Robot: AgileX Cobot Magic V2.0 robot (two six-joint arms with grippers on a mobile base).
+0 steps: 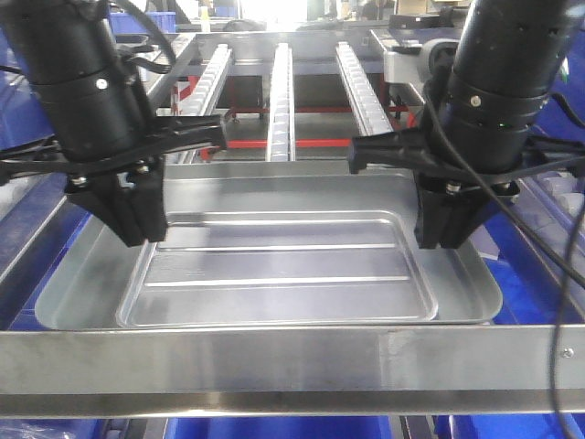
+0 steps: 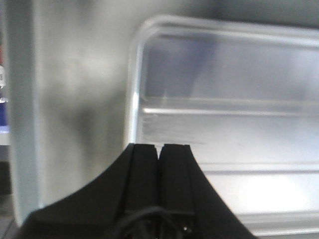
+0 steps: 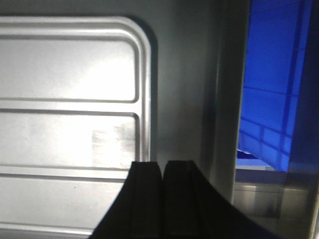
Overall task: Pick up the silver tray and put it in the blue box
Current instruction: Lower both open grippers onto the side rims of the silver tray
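Silver tray (image 1: pixel 274 265) lies flat on the steel desk (image 1: pixel 292 361), centre frame. Left hand (image 1: pixel 142 233) and right hand (image 1: pixel 443 240) hang over its short sides, fingers together. They apparently grip nothing, though the wrist views are blurred. Tray judged light, stiff and slippery. Take hold at the flared rims.

The silver tray (image 1: pixel 274 274) lies flat on the metal surface (image 1: pixel 302 168), its two ridges running left to right. The left pincer (image 1: pixel 139 219) is at its left rim and the right pincer (image 1: pixel 446 224) at its right rim, each with fingers together. Roller rails (image 1: pixel 279 101) stretch away on the far side. Blue plastic (image 1: pixel 274 428) shows under the near bar (image 1: pixel 274 357).
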